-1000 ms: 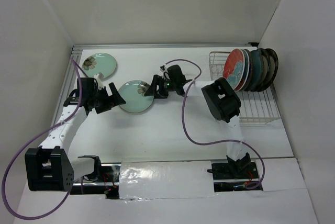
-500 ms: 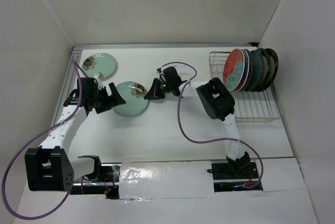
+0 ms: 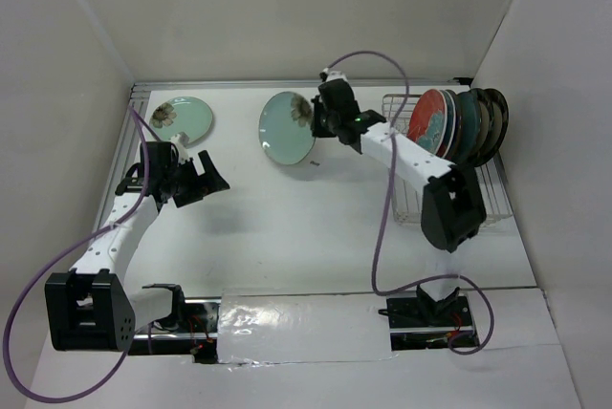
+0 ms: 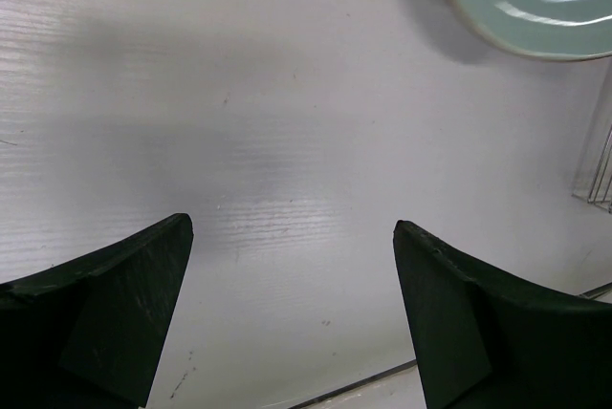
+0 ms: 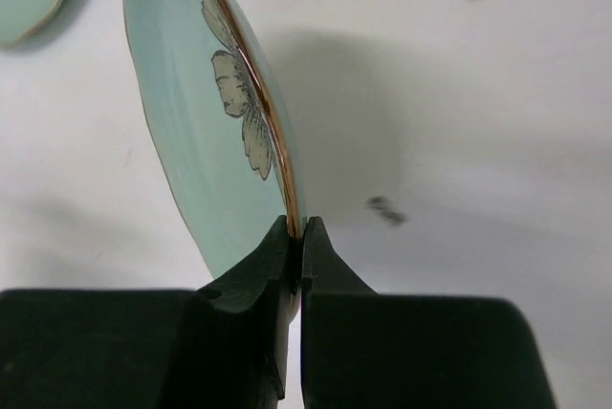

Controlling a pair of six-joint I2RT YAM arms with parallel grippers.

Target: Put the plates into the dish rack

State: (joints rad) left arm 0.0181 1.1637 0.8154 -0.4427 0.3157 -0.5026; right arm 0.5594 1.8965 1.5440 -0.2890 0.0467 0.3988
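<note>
My right gripper point(image 5: 296, 237) is pinched tight on the rim of a mint plate point(image 5: 191, 132), holding it on edge above the table point(image 3: 287, 227), left of the dish rack point(image 3: 464, 199). Several plates point(image 3: 459, 124) stand upright in the rack. My left gripper point(image 4: 292, 227) hangs wide open and empty, near another mint plate point(image 3: 182, 118) lying flat.
</note>
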